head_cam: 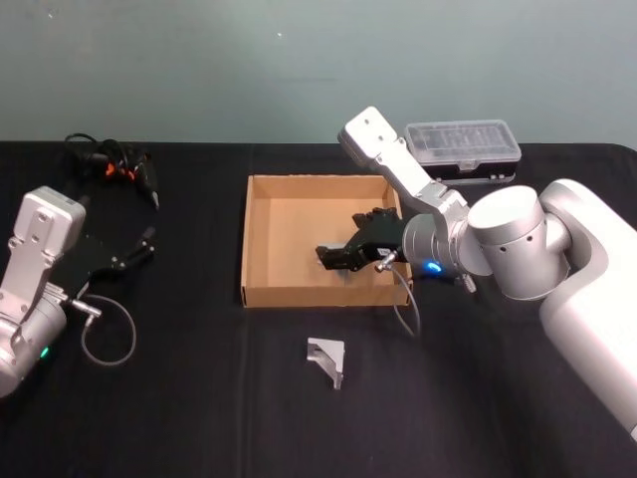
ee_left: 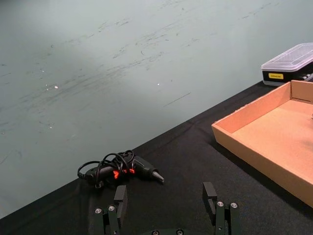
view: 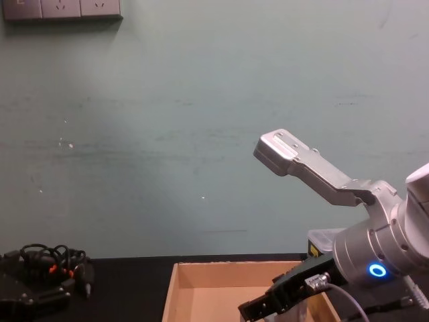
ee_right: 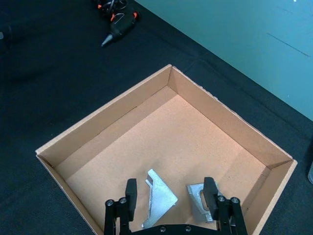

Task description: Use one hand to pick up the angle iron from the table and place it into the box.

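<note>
Right end effector (head_cam: 343, 255) — spread wide, empty — above box (head_cam: 261, 239), two angle irons (ee_right: 159, 198) directly beneath. Third angle iron (head_cam: 328, 359) on worktop (head_cam: 199, 398), robot-side: next move, judged — withdraw and descend onto it. Left end effector (ee_left: 165, 196) parked, likewise spread.

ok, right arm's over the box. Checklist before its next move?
1. Right gripper jaws open, holding nothing: ok.
2. First iron and second iron lie inside the box: ok.
3. All irons boxed: not ok. A third iron lies on the table, in front of the box.
4. Jaws high enough to pass over the box's wall: cannot tell.
5. Left gripper parked at the left, jaws open, apart from the box: ok.
</note>
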Tool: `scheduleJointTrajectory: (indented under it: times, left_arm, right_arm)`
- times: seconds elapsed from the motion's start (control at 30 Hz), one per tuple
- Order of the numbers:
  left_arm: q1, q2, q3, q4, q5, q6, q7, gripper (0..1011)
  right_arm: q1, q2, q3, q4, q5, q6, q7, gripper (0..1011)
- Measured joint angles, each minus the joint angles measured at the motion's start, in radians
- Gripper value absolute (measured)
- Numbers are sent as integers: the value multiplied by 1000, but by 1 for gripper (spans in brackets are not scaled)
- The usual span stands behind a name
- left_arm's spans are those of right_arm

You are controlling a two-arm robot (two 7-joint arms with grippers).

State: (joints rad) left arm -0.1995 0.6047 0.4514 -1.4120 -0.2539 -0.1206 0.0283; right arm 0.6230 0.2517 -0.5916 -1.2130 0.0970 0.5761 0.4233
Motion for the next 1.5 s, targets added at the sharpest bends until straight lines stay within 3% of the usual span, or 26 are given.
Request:
scheduleJointTrajectory:
  times: [0.2,0.4,0.63,0.83,0.93,1.2,1.5]
  left_arm:
    - [0,0,0,0,0,0,0,1011]
    - [0,0,0,0,0,0,0,1011]
    - [0,0,0,0,0,0,0,1011]
    - [0,0,0,0,0,0,0,1011]
    - [0,0,0,0,0,0,0,1011]
    - [0,0,0,0,0,0,0,1011]
    - [0,0,0,0,0,0,0,1011]
  right_arm:
    - [-4,3,2,-8,-1,-1,0,998]
    - [-39,31,26,-82,-2,0,12,1000]
    - [-107,94,61,-239,19,45,61,1000]
    - [-175,177,65,-410,48,121,117,1000]
    - [-205,224,58,-492,62,163,141,1000]
    - [-240,278,28,-587,77,244,160,1000]
    - [-230,277,-25,-587,71,286,167,1000]
